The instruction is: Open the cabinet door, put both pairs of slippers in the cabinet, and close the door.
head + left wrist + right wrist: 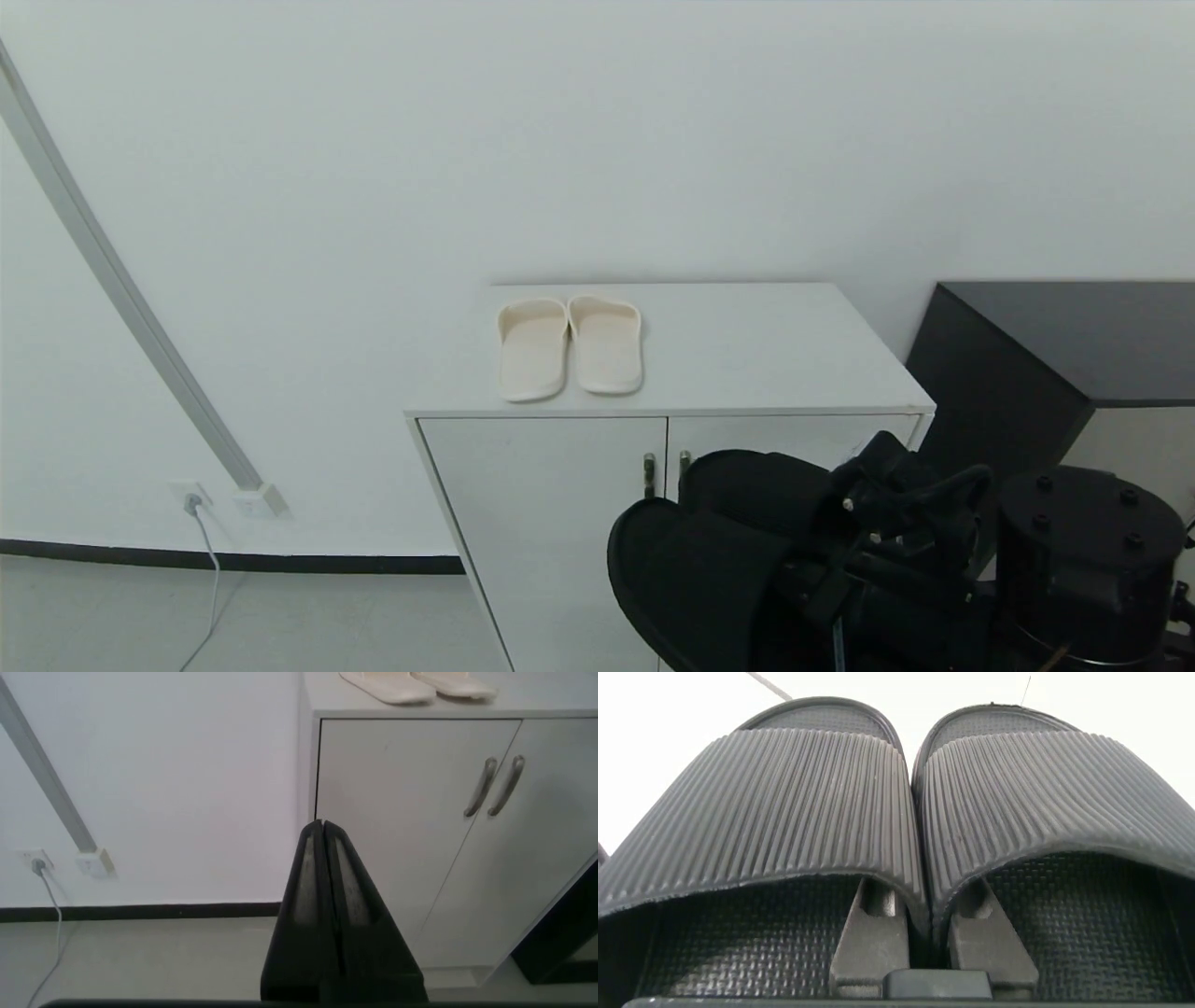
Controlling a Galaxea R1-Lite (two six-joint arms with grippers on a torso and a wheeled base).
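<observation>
A cream pair of slippers (pixel 569 347) lies side by side on top of the white cabinet (pixel 747 345), toward its left half. Both cabinet doors (pixel 546 504) are closed, with two metal handles (pixel 665 473) at the middle seam. My right gripper (pixel 929 943) is shut on the black pair of slippers (pixel 906 803), its fingers (pixel 873 938) under the straps and pinching the two inner sides together. It holds this black pair (pixel 719 551) low in front of the right door. My left gripper (pixel 322 905) is shut and holds nothing, low in front of the cabinet's left door (pixel 402 821).
A black cabinet (pixel 1055 355) stands a short way from the white cabinet's right side. To the left are bare wall, a slanted cable duct (pixel 112 271), a wall socket with a cord (pixel 191 499) and open floor (pixel 233 621).
</observation>
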